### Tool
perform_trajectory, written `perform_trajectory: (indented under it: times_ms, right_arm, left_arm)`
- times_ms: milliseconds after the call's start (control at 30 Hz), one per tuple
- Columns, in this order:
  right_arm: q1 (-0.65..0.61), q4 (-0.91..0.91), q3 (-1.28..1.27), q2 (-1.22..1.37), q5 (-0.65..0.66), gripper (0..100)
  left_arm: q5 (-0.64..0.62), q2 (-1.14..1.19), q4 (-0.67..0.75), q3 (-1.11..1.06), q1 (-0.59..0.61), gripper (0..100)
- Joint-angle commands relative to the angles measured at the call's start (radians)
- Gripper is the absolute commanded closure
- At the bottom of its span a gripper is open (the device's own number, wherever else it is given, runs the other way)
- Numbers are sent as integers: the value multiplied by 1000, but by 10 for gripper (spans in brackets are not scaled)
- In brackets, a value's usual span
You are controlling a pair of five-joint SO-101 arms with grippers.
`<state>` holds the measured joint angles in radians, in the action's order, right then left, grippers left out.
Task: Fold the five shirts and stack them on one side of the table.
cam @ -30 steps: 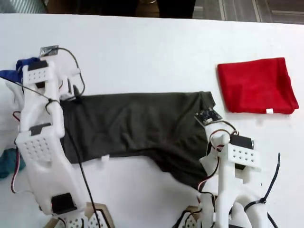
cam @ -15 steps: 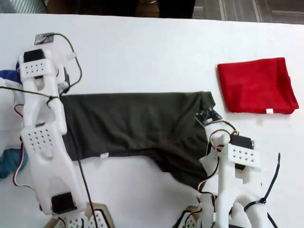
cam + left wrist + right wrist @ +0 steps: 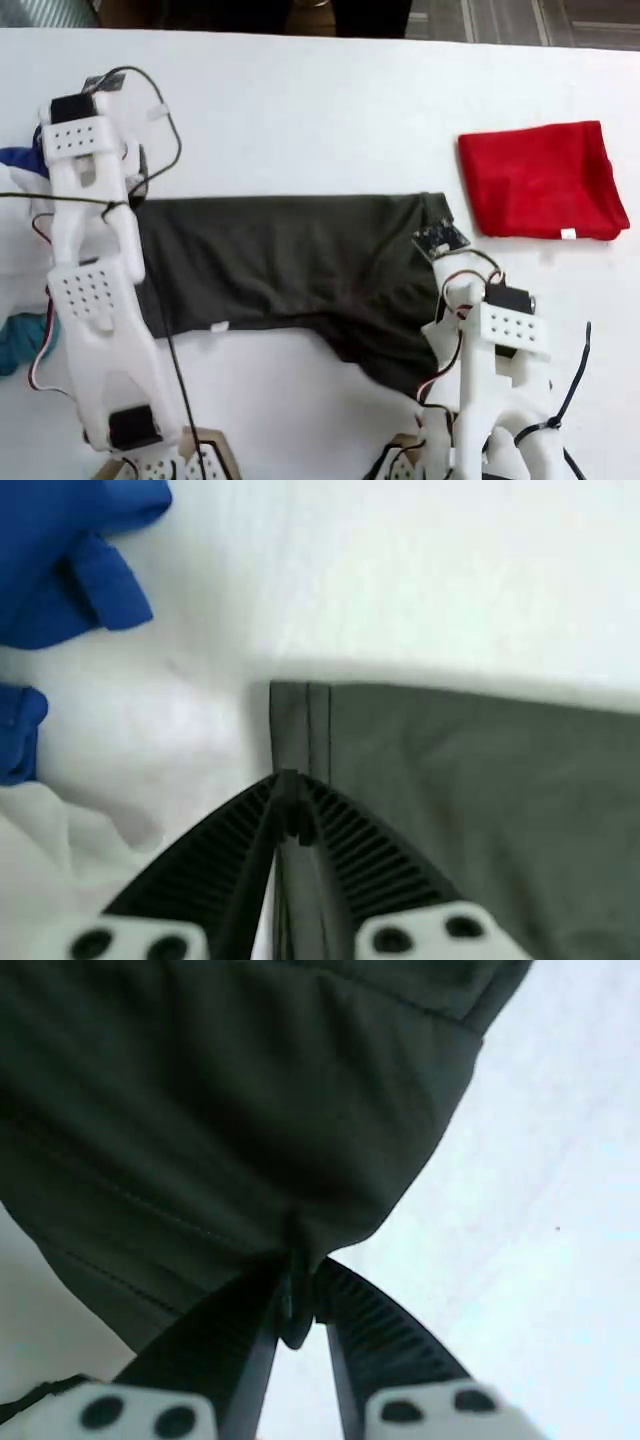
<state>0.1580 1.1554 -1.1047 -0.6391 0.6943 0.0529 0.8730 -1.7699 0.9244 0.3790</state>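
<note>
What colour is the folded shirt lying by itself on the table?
Plain red; the folded shirt shows best in the high view.

the left arm (image 3: 92, 300) covers the nine o'clock end of the dark shirt (image 3: 290, 260); the right arm (image 3: 495, 345) hides its five o'clock corner. the blue shirt (image 3: 15, 160) and teal cloth (image 3: 12, 345) are cut off at nine o'clock.

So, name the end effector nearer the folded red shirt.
Right. The right end effector grips the dark olive shirt nearest the red shirt; the left end effector is closed over its opposite end.
</note>
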Motion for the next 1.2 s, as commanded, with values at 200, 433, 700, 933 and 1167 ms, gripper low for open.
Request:
perform_trajectory:
  times_ms: [200,433,700,933,1167]
  right_arm:
    - [-2,27,5,-35,8,978]
    - [-93,234,147,-71,80,977]
    - [-119,441,330,-220,81,839]
    - [-116,415,404,-326,64,901]
    - [-159,44,353,-105,-161,976]
  left_arm:
    - [147,-522,8,-739,-64,976]
    - [149,-753,241,-1145,-149,976]
    - [149,-753,453,-1330,-100,976]
    - [150,-753,454,-1330,-83,976]
    - [150,-752,525,-1388,-84,976]
